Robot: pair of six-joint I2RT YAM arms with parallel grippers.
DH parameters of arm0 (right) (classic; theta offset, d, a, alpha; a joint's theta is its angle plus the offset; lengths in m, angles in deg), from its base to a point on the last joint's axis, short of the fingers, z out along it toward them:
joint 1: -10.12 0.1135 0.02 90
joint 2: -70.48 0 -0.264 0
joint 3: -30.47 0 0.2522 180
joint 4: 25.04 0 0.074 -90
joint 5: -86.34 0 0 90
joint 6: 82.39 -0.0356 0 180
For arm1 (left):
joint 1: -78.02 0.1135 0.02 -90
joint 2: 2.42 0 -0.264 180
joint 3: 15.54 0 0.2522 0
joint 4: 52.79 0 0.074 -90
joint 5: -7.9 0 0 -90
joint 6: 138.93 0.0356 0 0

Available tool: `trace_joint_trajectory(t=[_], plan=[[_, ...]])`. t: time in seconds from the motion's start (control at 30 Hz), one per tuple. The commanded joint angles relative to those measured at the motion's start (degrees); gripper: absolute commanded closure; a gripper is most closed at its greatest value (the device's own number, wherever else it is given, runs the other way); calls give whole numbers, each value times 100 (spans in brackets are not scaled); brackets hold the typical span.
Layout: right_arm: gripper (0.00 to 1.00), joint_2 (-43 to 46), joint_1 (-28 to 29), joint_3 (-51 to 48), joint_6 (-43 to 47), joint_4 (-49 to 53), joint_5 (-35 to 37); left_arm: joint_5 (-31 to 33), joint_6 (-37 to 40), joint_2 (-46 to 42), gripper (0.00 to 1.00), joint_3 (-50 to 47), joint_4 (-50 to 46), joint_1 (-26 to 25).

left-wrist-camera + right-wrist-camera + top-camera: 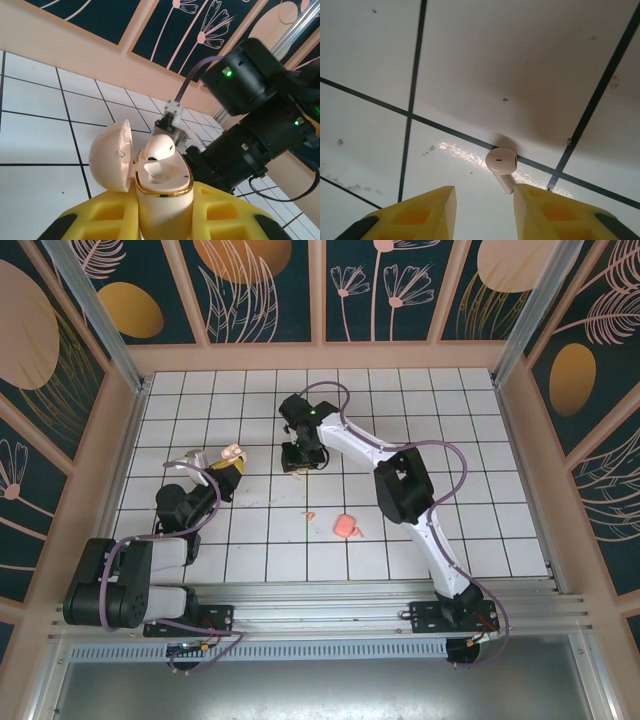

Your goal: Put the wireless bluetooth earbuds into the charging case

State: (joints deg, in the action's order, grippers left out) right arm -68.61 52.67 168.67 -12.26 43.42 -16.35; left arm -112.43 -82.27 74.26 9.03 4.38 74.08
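My left gripper (pixel 162 212) is shut on the pale cream charging case (pixel 165 192), which stands upright between the yellow fingers with its lid (pixel 111 156) swung open to the left. One earbud (pixel 159 148) sits in the case's far socket; the near socket is bare. In the top view that gripper (pixel 226 472) holds the case (pixel 233 453) at mid-left. The other earbud (pixel 501 162) lies on a white tile across a dark grout line. My right gripper (pixel 485 200) hangs over it, open, and the earbud's stem lies close to the right finger (pixel 555 210). This gripper (pixel 297 464) points down at the tiles.
A small pink object (pixel 347 527) and a tiny red-orange speck (pixel 309 514) lie on the tiled floor (pixel 450 440) nearer the arm bases. Peach-framed walls (pixel 330 355) enclose the floor. The right arm's black wrist (pixel 260 115) looms close behind the case.
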Motion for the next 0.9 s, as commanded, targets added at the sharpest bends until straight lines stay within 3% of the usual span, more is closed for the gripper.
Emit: trace_joint_trajectory(t=[0.0,0.87], plan=[[65,-152,43,188,72,227,-42,58,-114,44,91,-25,380,34],[68,-540,25,305,72,-257,293,-51,-188,12,91,10,447,38]])
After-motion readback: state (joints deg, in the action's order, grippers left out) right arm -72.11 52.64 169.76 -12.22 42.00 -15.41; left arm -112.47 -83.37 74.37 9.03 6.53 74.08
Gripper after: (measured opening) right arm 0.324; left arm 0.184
